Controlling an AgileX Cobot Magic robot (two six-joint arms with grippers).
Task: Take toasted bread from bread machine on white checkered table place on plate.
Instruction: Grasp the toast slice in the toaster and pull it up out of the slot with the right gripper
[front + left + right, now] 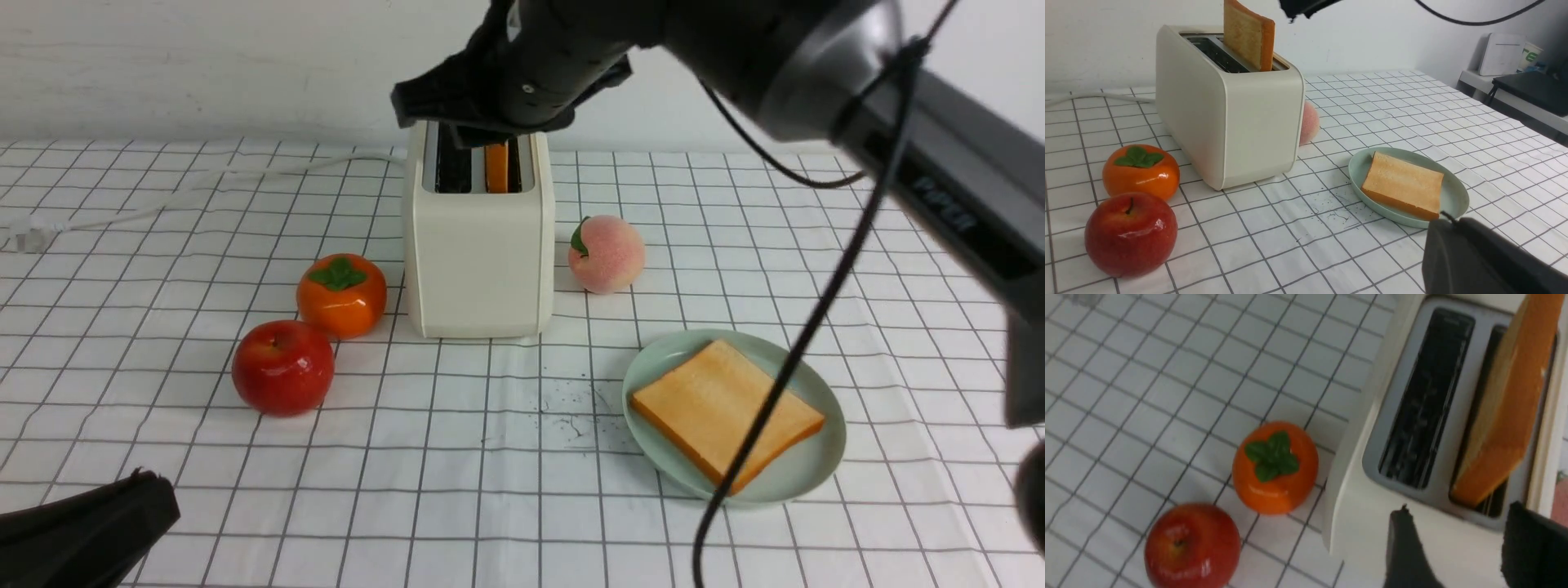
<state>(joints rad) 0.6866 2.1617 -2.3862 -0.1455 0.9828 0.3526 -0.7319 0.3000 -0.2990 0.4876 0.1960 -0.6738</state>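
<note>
The cream bread machine (480, 245) stands on the white checkered table (506, 506). One slice of toasted bread (496, 167) sticks up from its right slot, and the left slot (1425, 400) is empty. My right gripper (494, 126) hovers just above the top, open, its fingers (1404, 539) apart with nothing between them. The upright slice (1506, 408) lies just beyond the fingertips. A second slice (722, 404) lies flat on the mint-green plate (808, 478). My left gripper (90, 523) is held up at the front left, shut and empty.
A red apple (283, 367) and an orange persimmon (341, 294) sit left of the machine, and a peach (606, 255) sits to its right. The white cord (204, 184) runs back left. Crumbs (571, 416) lie beside the plate. The right arm's cable (784, 367) hangs across the plate.
</note>
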